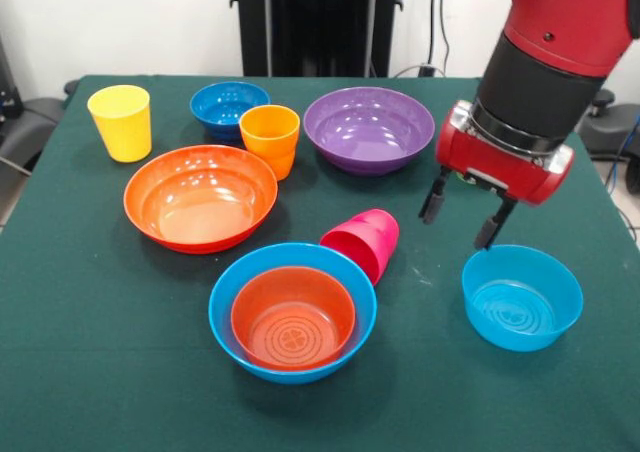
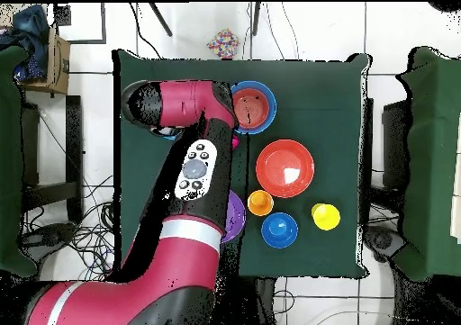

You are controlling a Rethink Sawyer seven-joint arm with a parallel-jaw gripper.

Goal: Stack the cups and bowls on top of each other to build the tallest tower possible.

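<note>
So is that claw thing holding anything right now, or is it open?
Gripper: open and empty, its two fingers spread apart above the table, just over the far rim of the small light-blue bowl.

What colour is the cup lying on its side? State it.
Magenta-pink cup, clearest in the front view.

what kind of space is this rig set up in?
Probably a robotics lab. A table with a green cloth holds plastic bowls and cups, loose cables run over a white tiled floor, and the robot arm hangs over it.
</note>
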